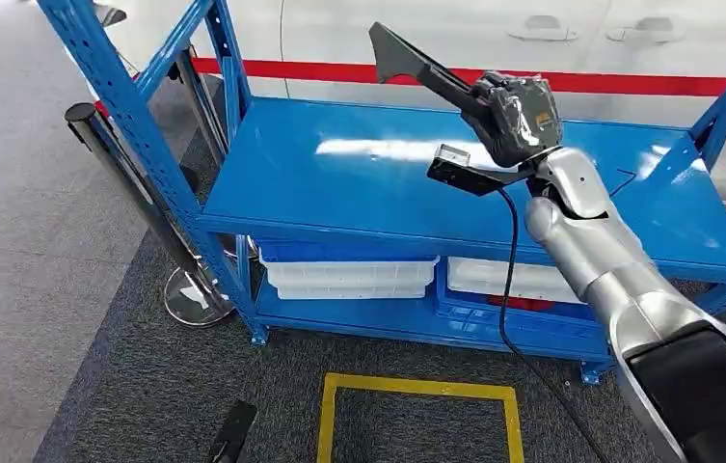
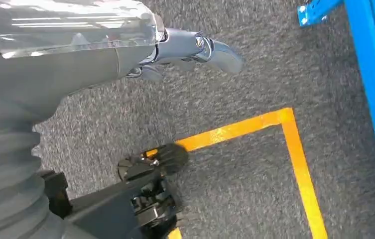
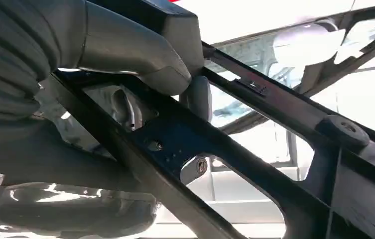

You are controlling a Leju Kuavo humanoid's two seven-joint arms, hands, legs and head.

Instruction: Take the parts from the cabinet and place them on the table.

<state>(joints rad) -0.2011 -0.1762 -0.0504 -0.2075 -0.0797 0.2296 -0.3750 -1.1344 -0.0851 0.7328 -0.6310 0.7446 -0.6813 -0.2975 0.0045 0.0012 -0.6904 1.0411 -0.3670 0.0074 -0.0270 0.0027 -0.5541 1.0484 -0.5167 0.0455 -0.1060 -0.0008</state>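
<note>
1. Holding a black part (image 1: 416, 63) up in the upper middle of the head view, the right hand (image 1: 518, 116) has its fingers closed around one end of it, above the blue table (image 1: 339, 183).
2. In the right wrist view the thumb (image 3: 130, 50) presses on the part (image 3: 255, 144), which looks like a frame of flat black bars with openings between them.
3. I judge the part as stiff moulded plastic, rather light, long and thin; held at one end it can swing, so a grip nearer to the middle seems safer.
4. Its surface looks smooth and may slip a little.
5. The left hand (image 2: 190, 50) hangs over the grey carpet near a yellow line (image 2: 295, 154); it holds nothing and its fingers are loosely apart.
6. White bins (image 1: 349, 275) sit on the lower shelf.
7. No brand, label or writing can be read.
</note>
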